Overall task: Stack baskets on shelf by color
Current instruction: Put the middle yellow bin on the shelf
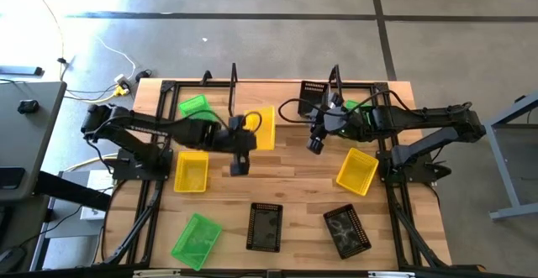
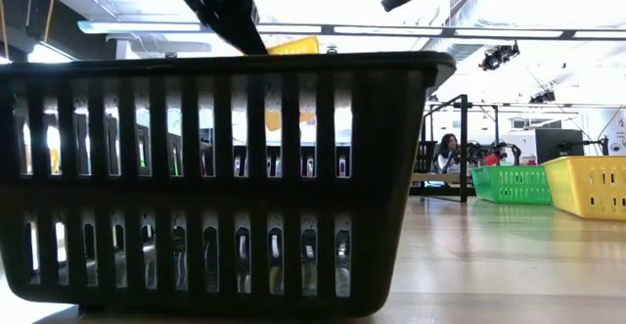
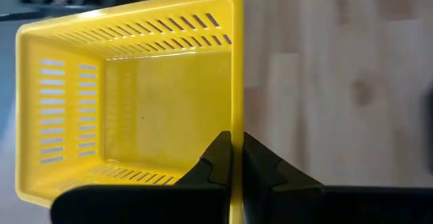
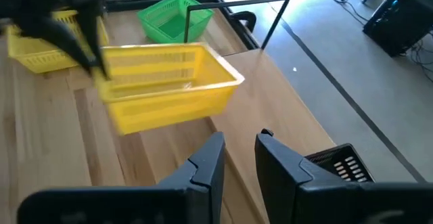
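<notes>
We see the carried yellow basket (image 3: 128,109), its wall pinched between the left gripper (image 3: 237,160) jaws above the shelf (image 4: 264,82). Right gripper (image 4: 238,158) hovers nearby, slightly parted, empty. Sorting barely begun; baskets remain scattered.

I work in a robotics lab, an open hall: my wooden table (image 1: 286,190) stands on a grey concrete floor (image 1: 252,26) with loose cables (image 1: 118,55), strip lights (image 2: 548,34) run overhead, and a person (image 2: 448,153) sits among monitors (image 2: 559,144) behind.
</notes>
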Robot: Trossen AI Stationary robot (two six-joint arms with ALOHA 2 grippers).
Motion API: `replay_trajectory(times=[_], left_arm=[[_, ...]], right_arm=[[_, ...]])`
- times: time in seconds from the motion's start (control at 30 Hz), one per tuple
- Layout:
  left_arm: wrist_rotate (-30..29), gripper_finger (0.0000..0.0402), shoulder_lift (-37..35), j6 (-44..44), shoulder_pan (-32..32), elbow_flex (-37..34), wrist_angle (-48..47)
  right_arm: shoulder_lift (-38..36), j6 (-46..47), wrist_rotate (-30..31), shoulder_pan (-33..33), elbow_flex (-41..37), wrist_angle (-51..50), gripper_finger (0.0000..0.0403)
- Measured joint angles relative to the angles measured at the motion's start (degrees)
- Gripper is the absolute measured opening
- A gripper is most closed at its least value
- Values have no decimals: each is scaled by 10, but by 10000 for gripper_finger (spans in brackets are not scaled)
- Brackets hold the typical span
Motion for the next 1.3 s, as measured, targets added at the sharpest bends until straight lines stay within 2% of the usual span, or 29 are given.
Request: replay_trajectory(times=[0.3,0.53,0.97,1.3], left_arm=[[0,1,1,126,117,0,1],[14,0,20,183,176,0,12],[16,0,79,197,200,0,33],[12,0,122,193,215,0,30]], right_arm=[[0,15,29,0,0,0,69],[0,26,31,0,0,0,69],[0,23,31,-7,0,-3,69],[0,-33,31,-21,0,-4,69]])
